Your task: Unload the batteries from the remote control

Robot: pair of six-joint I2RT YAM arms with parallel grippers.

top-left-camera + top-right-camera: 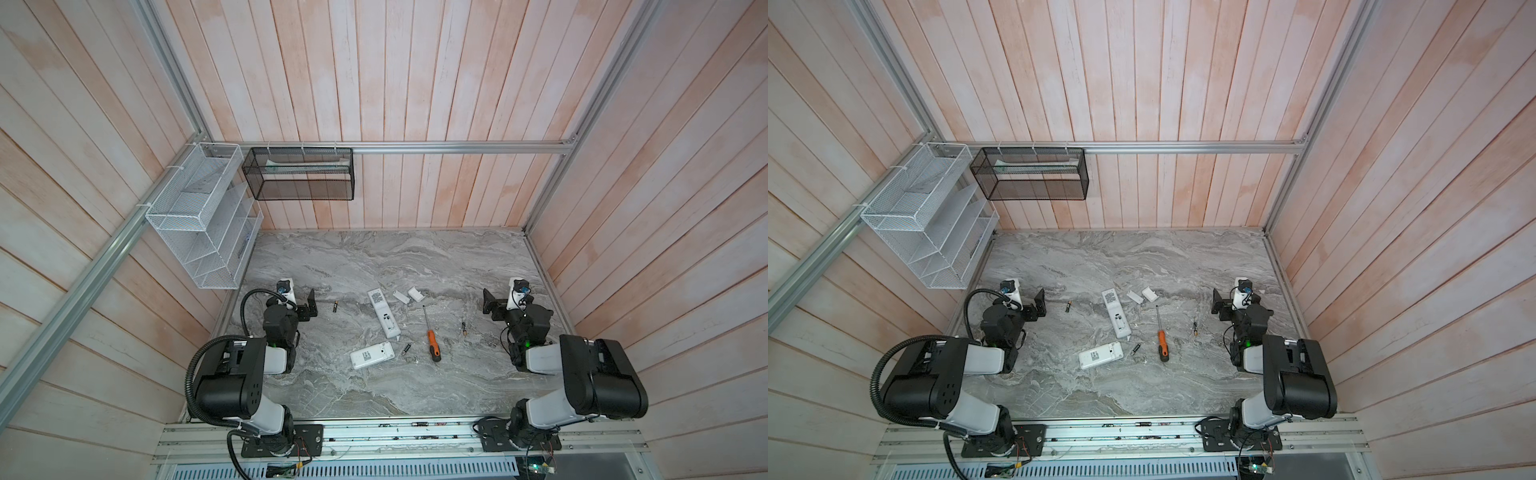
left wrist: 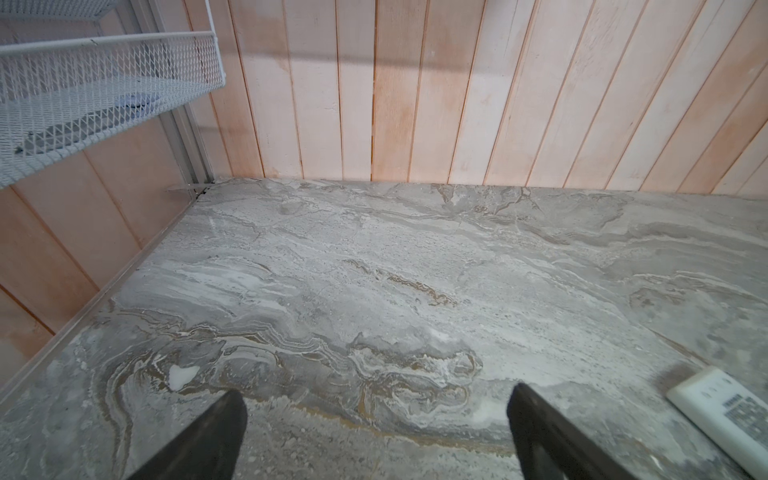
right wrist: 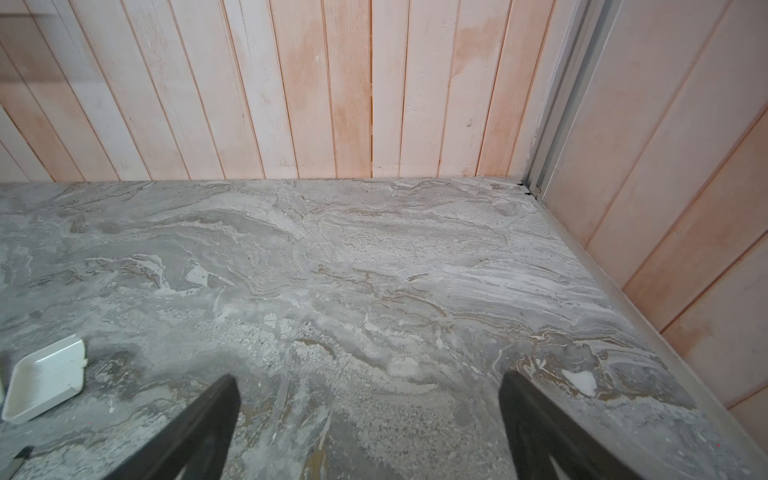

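Note:
Two white remote controls lie back-up mid-table in both top views, a long one (image 1: 383, 312) (image 1: 1116, 313) and a shorter one (image 1: 372, 354) (image 1: 1101, 354). Three batteries lie loose on the marble: one at the left (image 1: 335, 306) (image 1: 1067, 306), one beside the shorter remote (image 1: 406, 349) (image 1: 1135, 349), one at the right (image 1: 463, 328) (image 1: 1195, 327). My left gripper (image 1: 309, 305) (image 2: 376, 411) hovers open and empty at the table's left, with the long remote's end (image 2: 723, 411) beside it. At the right, my right gripper (image 1: 490, 305) (image 3: 370, 399) is open and empty.
An orange-handled screwdriver (image 1: 431, 336) lies right of the remotes. Two small white covers (image 1: 400, 296) (image 1: 416, 294) sit behind them; one cover (image 3: 45, 382) shows in the right wrist view. A white mesh rack (image 1: 195, 216) and a black mesh basket (image 1: 299, 172) hang on the walls.

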